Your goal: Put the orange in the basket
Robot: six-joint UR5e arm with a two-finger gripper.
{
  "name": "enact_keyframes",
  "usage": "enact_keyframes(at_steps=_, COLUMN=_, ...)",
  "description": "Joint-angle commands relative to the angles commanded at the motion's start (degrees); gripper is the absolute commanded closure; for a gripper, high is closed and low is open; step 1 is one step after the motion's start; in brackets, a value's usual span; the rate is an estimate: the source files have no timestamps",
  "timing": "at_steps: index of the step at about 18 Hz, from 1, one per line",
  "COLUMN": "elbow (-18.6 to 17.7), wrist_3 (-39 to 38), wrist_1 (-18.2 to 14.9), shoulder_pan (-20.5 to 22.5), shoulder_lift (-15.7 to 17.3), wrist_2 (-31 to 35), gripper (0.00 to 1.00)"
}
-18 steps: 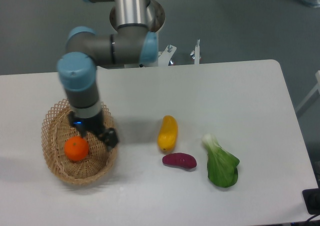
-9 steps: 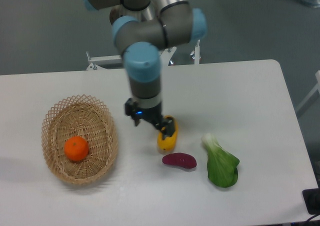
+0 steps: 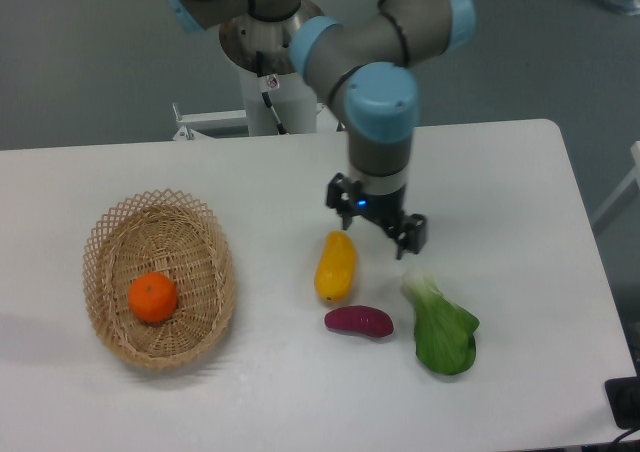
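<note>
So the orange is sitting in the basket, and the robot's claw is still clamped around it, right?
Not quite. The orange does sit in the basket, but the gripper is not around it. The camera view shows it open and empty, far off to the right, above the table near the yellow fruit and the leafy green.

orange in basket | fingers spread, empty, above yellow fruit and greens
</note>
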Motion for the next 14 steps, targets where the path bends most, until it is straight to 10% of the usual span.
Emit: enact_keyframes(at_steps=14, elbow=1.5, wrist_3=19.7, wrist_1=0.2, shoulder_pan=11.2, shoulder_lift=-2.2, wrist_2=-0.3, gripper=0.0)
